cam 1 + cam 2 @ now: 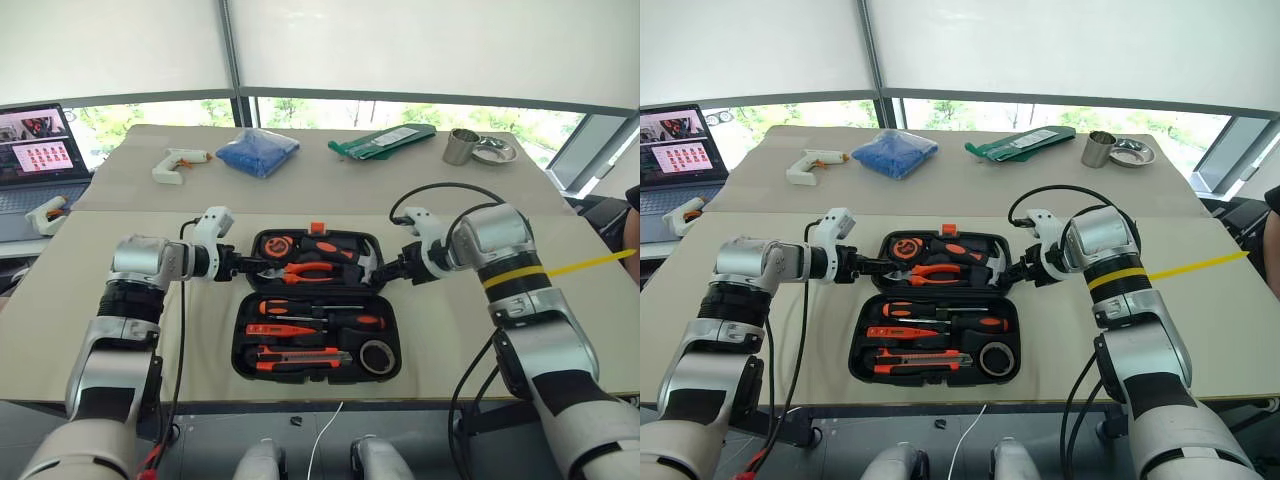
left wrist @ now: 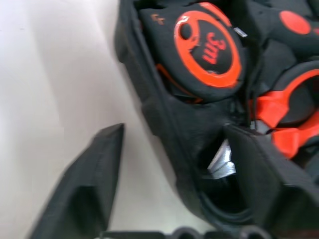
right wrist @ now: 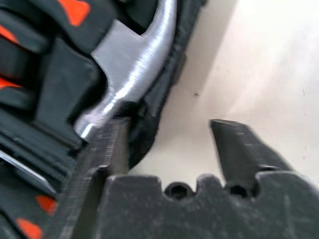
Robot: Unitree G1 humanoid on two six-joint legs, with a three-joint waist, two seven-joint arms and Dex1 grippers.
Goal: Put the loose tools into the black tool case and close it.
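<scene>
Both tools, left tool [image 1: 243,264] and right tool [image 1: 388,268], sit open astride the far lid's side edges of the tool case [image 1: 316,345] mid-bench, tools slotted inside; stiff, pebbled plastic, likely light, so pinch the rims.

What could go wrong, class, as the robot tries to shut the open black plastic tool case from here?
1. Each gripper straddles a side edge of the far half of the open black plastic tool case: the left gripper and the right gripper each have one finger inside it, so a finger could get pinched as it folds.
2. The silver hammer head sits against the right gripper's inner finger and might be knocked loose.
</scene>
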